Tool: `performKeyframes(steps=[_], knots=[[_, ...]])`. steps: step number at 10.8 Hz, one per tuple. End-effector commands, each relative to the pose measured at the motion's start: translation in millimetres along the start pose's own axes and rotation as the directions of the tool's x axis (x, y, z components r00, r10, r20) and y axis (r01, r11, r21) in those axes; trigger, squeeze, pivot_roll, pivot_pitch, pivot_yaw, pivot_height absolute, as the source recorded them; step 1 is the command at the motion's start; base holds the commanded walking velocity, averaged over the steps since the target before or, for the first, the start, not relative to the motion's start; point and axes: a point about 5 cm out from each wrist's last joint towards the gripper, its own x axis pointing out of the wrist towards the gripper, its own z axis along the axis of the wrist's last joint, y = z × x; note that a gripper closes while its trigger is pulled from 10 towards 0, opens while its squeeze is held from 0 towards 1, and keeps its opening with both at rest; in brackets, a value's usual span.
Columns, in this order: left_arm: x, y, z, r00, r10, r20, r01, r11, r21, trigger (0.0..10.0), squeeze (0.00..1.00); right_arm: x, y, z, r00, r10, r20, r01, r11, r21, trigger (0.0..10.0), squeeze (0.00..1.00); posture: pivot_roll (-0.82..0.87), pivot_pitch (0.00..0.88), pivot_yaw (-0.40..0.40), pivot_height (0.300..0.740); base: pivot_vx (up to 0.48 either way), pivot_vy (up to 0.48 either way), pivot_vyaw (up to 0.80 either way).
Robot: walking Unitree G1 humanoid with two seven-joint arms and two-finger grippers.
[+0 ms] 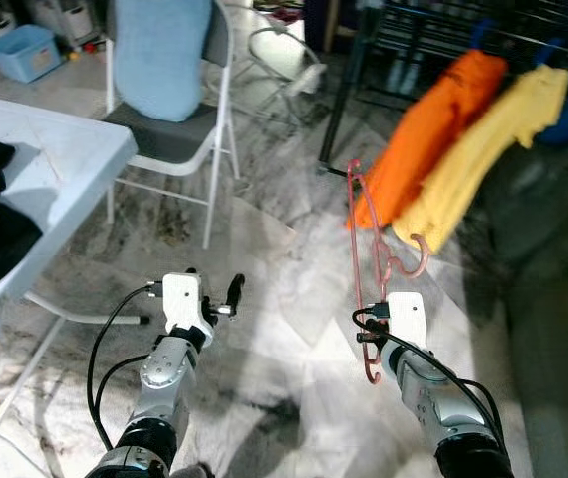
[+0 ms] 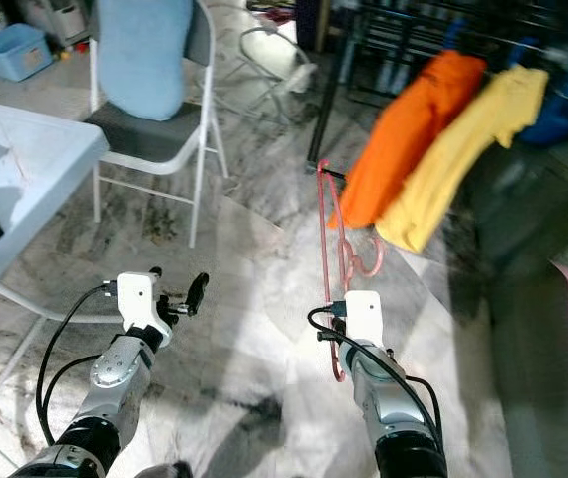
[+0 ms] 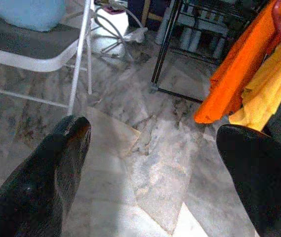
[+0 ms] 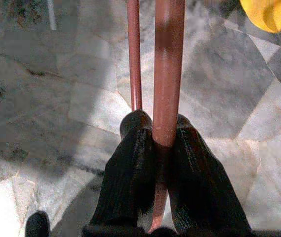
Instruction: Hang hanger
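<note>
Rack (image 1: 433,30) at 1 o'clock, dark frame, orange (image 1: 428,129) and yellow (image 1: 483,149) garments draped on it. Counter (image 1: 55,149) at 9 o'clock, chair (image 1: 169,134) at 11. Hanger (image 1: 362,259), pink, held upright near centre, hook toward the garments. Right gripper (image 4: 161,143): fingers clamped on one hanger bar near its lower end. Left gripper (image 3: 150,143): fingers apart, holding nothing. Risks: low, narrow grip could let the hanger swivel; hook might snag the cloth before reaching the rail.

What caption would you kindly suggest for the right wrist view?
Right gripper jaws clamped on a thin pink plastic hanger above grey marble floor.
</note>
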Motion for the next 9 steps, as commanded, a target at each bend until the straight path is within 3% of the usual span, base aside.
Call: performKeyframes(steps=[1,5,9], knots=[[-2.0,-4.6,-4.7,1.000,-0.019,-0.019,0.018,1.000,-0.012,10.0,0.00,-1.9,-2.6,5.3,1.000,0.001,0.025,-0.001,1.000,-0.005,10.0,0.00,-0.10,0.095,-0.082,0.740,0.412,0.000,0.00],[4.3,-7.0,-0.2,0.999,-0.034,-0.020,0.034,0.999,-0.019,10.0,0.00,-3.4,-5.2,4.8,1.000,-0.015,0.023,0.015,1.000,-0.001,10.0,0.00,-0.12,0.083,-0.082,0.740,0.436,0.000,0.00],[5.0,-7.9,0.0,0.999,-0.033,-0.022,0.032,0.999,-0.026,10.0,0.00,-2.7,-5.9,9.3,0.999,-0.028,0.043,0.027,0.999,0.019,10.0,0.00,-0.11,0.083,-0.083,0.740,0.401,0.263,0.00]])
